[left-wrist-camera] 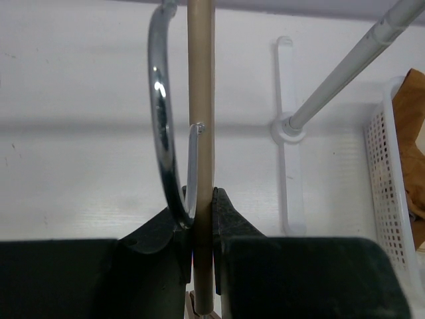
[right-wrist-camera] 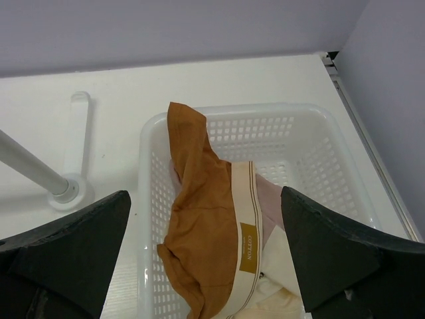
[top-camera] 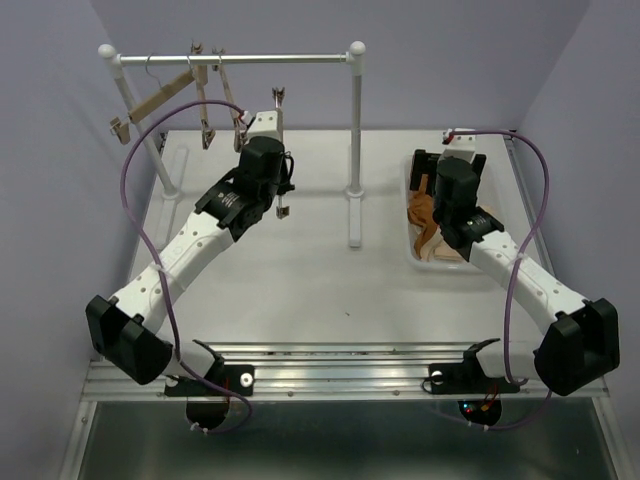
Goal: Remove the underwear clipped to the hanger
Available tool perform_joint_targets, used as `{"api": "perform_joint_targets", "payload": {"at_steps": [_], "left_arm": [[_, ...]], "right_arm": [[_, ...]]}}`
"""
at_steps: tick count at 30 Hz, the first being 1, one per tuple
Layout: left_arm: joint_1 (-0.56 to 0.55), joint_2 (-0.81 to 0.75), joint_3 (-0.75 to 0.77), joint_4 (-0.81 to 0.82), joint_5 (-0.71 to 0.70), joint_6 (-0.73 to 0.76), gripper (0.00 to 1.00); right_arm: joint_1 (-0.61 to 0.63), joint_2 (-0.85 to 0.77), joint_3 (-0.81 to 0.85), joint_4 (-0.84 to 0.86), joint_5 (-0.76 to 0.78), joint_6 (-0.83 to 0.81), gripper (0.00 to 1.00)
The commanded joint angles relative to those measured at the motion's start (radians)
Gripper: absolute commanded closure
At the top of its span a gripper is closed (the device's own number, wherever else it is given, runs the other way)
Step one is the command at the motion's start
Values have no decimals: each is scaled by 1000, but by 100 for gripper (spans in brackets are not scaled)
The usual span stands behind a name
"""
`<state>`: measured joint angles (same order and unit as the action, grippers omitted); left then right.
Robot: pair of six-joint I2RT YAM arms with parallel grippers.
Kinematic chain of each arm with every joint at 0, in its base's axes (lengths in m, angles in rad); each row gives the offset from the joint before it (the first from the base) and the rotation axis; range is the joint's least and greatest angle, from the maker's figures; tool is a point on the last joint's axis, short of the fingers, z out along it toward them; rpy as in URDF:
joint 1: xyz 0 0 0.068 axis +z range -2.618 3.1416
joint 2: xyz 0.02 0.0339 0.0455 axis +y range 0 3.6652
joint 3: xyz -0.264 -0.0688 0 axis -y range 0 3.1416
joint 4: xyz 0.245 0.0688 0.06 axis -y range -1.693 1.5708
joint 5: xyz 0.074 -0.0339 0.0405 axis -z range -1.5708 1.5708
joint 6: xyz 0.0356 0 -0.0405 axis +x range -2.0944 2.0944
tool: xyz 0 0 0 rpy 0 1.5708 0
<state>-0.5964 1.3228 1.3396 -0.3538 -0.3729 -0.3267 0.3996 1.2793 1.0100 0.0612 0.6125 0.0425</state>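
Rust-brown brief (right-wrist-camera: 199,219) lies nearest, heaped in the white basket (right-wrist-camera: 149,133) with one fold riding up over the rim's corner. The pink brief (right-wrist-camera: 269,199) and cream brief (right-wrist-camera: 275,299) sit under it. The right claw (right-wrist-camera: 206,199) hangs just above them, spread wide and holding nothing. If that arm pulls away low or sideways, a finger could catch the raised fold and drag the brief out over the edge. Farther back, the left claw (left-wrist-camera: 201,216) pinches narrowly on the wooden bar of a hanger (left-wrist-camera: 200,100), beside its chrome hook (left-wrist-camera: 159,126). That smooth bar may twist or slip, and the dangling clip (top-camera: 283,208) could knock the empty hangers (top-camera: 205,100) on the rail (top-camera: 290,58) behind.
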Motion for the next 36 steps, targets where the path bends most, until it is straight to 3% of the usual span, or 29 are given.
{"api": "perform_joint_targets", "payload": {"at_steps": [1,21,36], "left_arm": [[10,75,159,32,-60,70,100],[109,418,745,-66,-77,232,100],[181,443,773,68,-14,354,100]], "right_arm": [[1,-37,13,46,4,13,0],[1,-61,1,54,29,-6,0],[1,2,41,77,1,-26,0]]}}
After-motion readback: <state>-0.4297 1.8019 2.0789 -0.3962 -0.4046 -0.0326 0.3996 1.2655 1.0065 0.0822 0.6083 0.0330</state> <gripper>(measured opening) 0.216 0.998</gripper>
